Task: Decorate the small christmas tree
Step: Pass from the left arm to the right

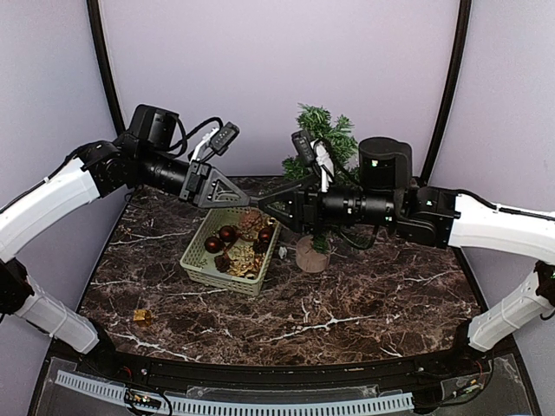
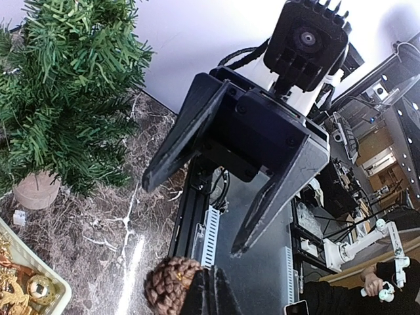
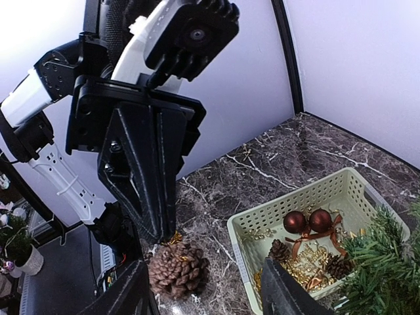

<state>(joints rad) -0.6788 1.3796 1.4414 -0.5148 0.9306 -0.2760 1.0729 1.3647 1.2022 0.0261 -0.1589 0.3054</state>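
Left claw was fully closed, pinching the gold loop at the top of a pine cone, which hung just below its fingertips, above the table; right claw faced it tip to tip, jaws well apart, one finger on either side of the pine cone, holding nothing (no contact visible in either wrist view). Tree stood upright on its round wooden base just right of the basket, partly behind the right arm; no ornaments visible on its branches. Basket held three red baubles, more pine cones and gold trinkets.
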